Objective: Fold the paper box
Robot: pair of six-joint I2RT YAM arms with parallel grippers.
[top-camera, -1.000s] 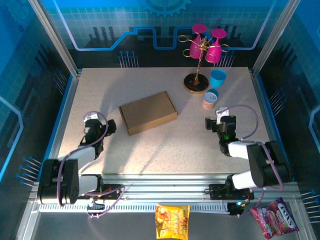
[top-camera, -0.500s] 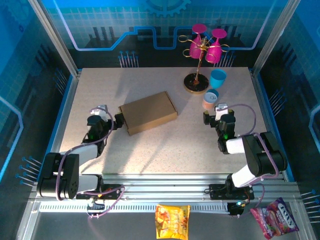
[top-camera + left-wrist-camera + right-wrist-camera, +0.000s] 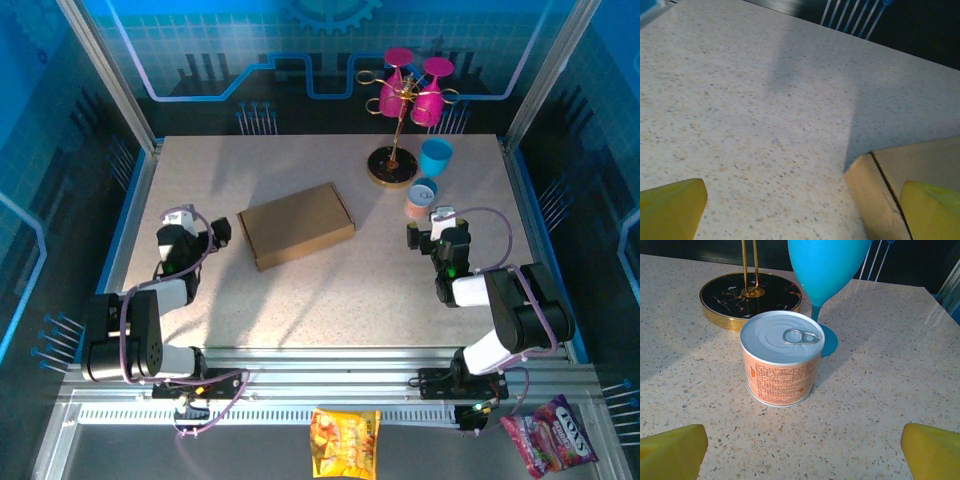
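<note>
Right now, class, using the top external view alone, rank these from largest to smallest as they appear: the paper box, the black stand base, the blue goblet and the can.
1. paper box
2. black stand base
3. blue goblet and can: these look nearly alike, so they are left unranked.

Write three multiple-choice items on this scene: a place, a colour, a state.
1. The can stands: A) on a shelf B) by the goblet's foot C) in a bowl
2. The glasses hung on the rack are: A) green B) white C) pink
3. The left gripper is: A) open, empty B) shut on a spoon C) shut, empty
Answers: 1 B, can and blue goblet stand side by side; 2 C, all show pink; 3 A, its fingers stand wide apart over bare table, the box corner beside one.
</note>
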